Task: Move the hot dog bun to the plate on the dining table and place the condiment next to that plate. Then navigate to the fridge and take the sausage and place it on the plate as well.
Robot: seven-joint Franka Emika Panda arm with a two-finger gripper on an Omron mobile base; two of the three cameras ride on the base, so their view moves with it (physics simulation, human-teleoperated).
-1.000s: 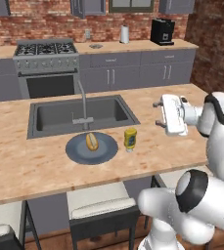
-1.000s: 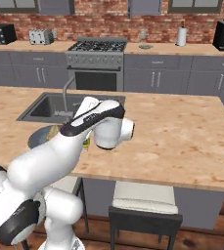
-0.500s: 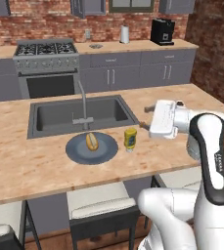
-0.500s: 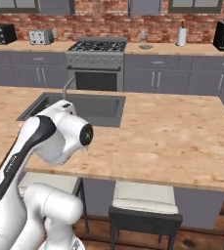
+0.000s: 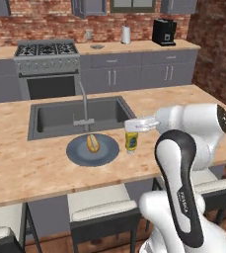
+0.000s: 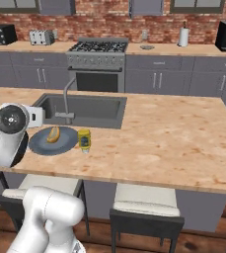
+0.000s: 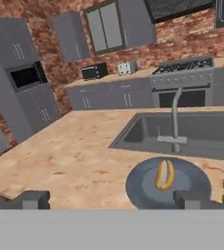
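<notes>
The small yellow-tan hot dog bun [image 5: 92, 143] lies on the wide round blue-grey plate [image 5: 77, 152], which rests on the pale wood-grain surface [image 5: 30, 170] just in front of the inset grey sink [image 5: 55, 118] and its faucet [image 5: 85, 106]. The small yellow squeeze bottle [image 5: 131, 141] stands upright just right of the plate. The end effector [image 7: 111, 197] hangs above them, fingers wide apart, holding nothing.
</notes>
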